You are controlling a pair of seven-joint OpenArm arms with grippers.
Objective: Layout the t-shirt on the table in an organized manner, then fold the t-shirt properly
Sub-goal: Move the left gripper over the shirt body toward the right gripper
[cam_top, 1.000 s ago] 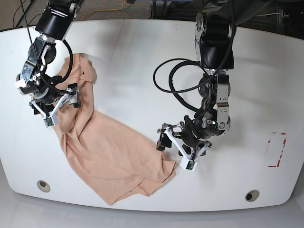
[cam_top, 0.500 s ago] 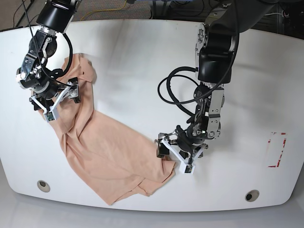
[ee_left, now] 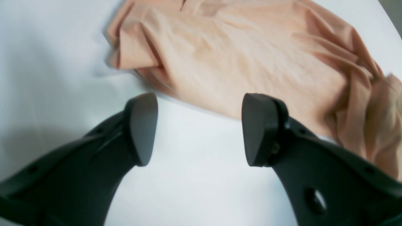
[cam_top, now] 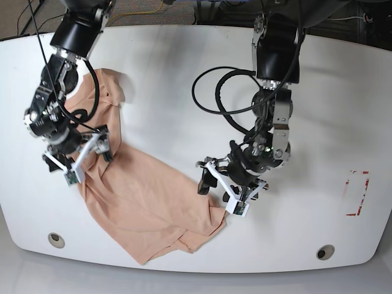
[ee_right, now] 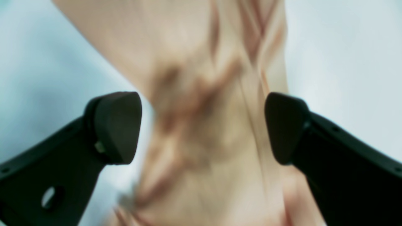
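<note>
The peach t-shirt (cam_top: 141, 196) lies crumpled in a diagonal band on the white table (cam_top: 184, 79), from upper left to the front middle. My left gripper (cam_top: 219, 195) is at the shirt's right edge. In the left wrist view it (ee_left: 201, 128) is open over bare table, with the t-shirt (ee_left: 251, 56) just beyond the fingertips. My right gripper (cam_top: 82, 160) is over the shirt's left part. In the right wrist view it (ee_right: 202, 125) is open, and blurred folds of the t-shirt (ee_right: 201, 94) run beneath and between its fingers.
Two round grommet holes (cam_top: 56, 239) (cam_top: 324, 252) sit near the table's front edge. A red-marked rectangle (cam_top: 357, 193) is at the right. A black cable loop (cam_top: 214, 92) hangs from the left arm over the table's middle.
My right gripper has moved down along the shirt's left side toward the front. My left gripper has shifted slightly left and up, closer to the shirt's edge.
</note>
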